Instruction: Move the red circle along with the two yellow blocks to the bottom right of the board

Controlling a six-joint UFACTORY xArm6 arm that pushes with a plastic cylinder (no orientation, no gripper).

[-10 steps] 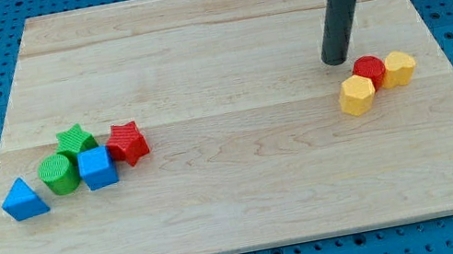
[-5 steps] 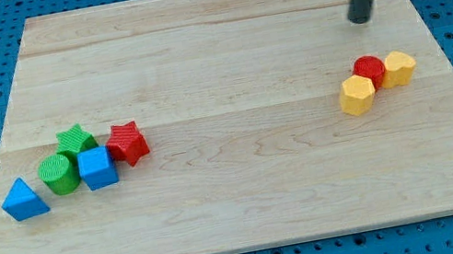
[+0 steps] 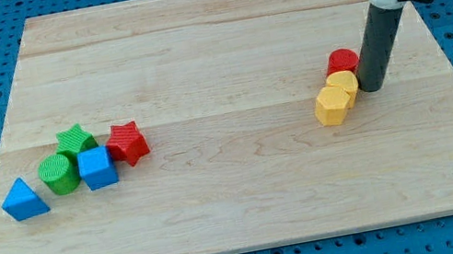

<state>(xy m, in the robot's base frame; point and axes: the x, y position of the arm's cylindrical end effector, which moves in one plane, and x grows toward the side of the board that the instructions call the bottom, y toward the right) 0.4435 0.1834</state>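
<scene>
The red circle sits right of the board's middle. Two yellow blocks touch it from below: one yellow block right under it, and a yellow hexagon lower and to the left. The three form a tight slanted row. My tip rests on the board just right of the upper yellow block, touching or nearly touching it, with the dark rod rising toward the view's top right.
At the left of the wooden board lies a cluster: a red star, a green star, a green circle, a blue cube and a blue triangle.
My tip went up toward the board's top right, then came down on the right of the group. The red circle and both yellow blocks have shifted left and regrouped.
</scene>
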